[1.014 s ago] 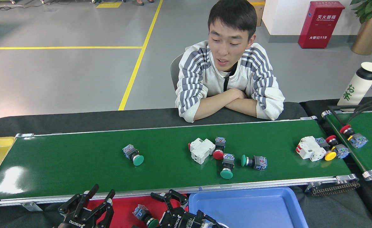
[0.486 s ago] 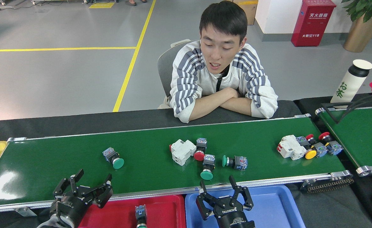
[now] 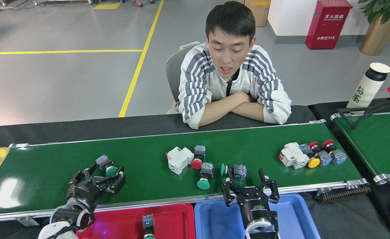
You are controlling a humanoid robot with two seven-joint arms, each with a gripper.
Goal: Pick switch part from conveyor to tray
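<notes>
Glossy green conveyor (image 3: pixel 155 186), round-capped green switch part (image 3: pixel 106 166), spread black left hand (image 3: pixel 99 176).

Our left end effector (image 3: pixel 102 177) hangs spread over the conveyor (image 3: pixel 49 179) beside a green switch part (image 3: pixel 106 165); our right end effector (image 3: pixel 250 187) gapes over the conveyor's front edge.

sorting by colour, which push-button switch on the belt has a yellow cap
The yellow-capped push-button switch in the far-right cluster beside the white breaker block; every other cap is green or red.
</notes>
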